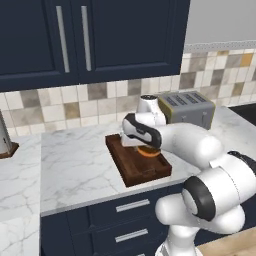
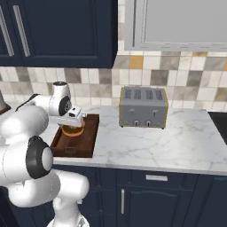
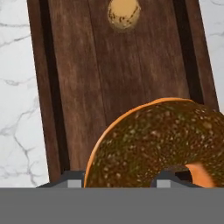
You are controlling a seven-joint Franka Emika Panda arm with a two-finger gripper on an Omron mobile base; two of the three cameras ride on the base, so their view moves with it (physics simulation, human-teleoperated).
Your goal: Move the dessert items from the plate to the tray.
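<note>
My gripper [image 1: 142, 145] hovers low over the dark wooden tray [image 1: 135, 169], shut on a round dessert item [image 1: 149, 152] with an orange rim and a speckled brown top. From the right side, the same piece [image 2: 73, 131] hangs under the gripper [image 2: 73, 124] just above the tray [image 2: 76, 145]. In the hand view the held piece [image 3: 162, 140] sits between the fingertips of the gripper [image 3: 119, 180]. A small tan dessert item [image 3: 124, 13] lies on the tray floor [image 3: 74, 87] at its far end. The plate is out of view.
A silver toaster [image 2: 143, 106] stands on the marble counter [image 2: 177, 142] to the right of the tray, near the tiled wall. Dark cabinets hang above. The counter's front edge runs just below the tray, over drawers [image 1: 132, 206].
</note>
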